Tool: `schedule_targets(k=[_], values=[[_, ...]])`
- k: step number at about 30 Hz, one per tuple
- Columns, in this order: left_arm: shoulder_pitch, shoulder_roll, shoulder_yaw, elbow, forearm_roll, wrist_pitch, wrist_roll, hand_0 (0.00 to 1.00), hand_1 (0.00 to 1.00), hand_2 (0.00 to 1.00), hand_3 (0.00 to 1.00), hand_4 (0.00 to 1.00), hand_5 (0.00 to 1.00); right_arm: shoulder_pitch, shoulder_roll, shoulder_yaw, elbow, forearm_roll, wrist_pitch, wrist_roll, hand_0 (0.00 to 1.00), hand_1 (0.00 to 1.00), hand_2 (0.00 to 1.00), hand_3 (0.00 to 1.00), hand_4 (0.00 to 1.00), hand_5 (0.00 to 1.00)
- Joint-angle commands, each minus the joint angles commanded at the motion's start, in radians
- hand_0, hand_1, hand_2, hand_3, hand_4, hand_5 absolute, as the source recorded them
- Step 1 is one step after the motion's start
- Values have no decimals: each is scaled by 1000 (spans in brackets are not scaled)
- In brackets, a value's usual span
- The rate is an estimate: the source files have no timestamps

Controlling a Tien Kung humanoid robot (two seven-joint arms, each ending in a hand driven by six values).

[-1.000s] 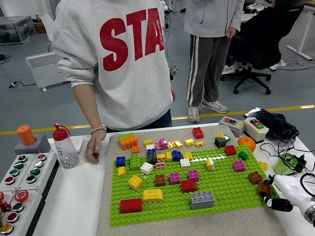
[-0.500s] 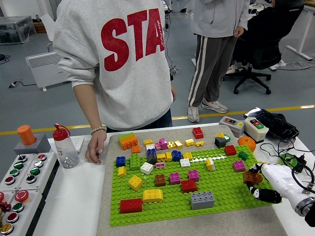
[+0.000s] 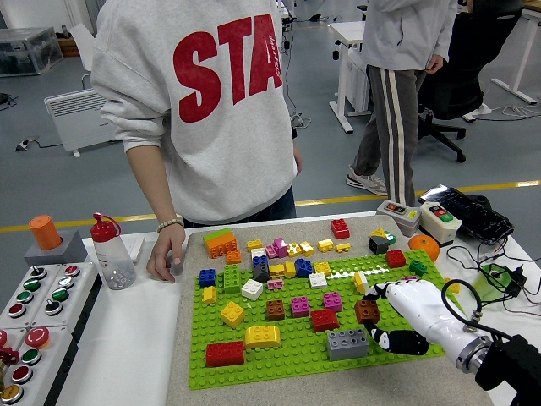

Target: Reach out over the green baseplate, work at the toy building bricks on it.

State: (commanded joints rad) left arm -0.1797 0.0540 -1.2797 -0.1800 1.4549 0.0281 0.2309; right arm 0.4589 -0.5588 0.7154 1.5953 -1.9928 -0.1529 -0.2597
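— Leftward goes the right hand (image 3: 404,317) since a moment ago: it was at the baseplate's right edge and now reaches well in over the green baseplate (image 3: 279,359), carrying a brown brick with it.

— Start with the big things. What stands behind?

— At the table's far side, a person in a grey sweatshirt (image 3: 199,101), one hand (image 3: 166,258) resting fingertips-down on the white table (image 3: 127,338) just left of the baseplate's far corner. That hand holds nothing.

— And the baseplate itself?

— It lies on a grey mat in the middle of the table, dotted with loose toy bricks. A grey brick (image 3: 347,343) sits near the front edge, just left of the robot's black thumb. A red brick (image 3: 225,353) and a yellow brick (image 3: 263,337) lie further left along the front.

— The robot's fingers?

— White fingers curled, pinching the brown brick (image 3: 367,311) at their tips, between the grey brick and a pink one beyond it. I cannot tell if the brown brick touches the studs.

— Left arm?

— Not visible.
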Motion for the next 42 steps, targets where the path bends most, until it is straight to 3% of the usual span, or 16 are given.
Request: schedule_targets(k=[11,42], values=[[5,-1,-2,0,2,-1,2,650,684,673,571,284,998,74,22,-103,-45,-8,30,-23,668,703,694,571,412,251],[11,0,0,0,2,-3,2,653,685,674,571,286,998,93,52,-133,-99,-7,27,-25,673,709,704,577,414,233]])
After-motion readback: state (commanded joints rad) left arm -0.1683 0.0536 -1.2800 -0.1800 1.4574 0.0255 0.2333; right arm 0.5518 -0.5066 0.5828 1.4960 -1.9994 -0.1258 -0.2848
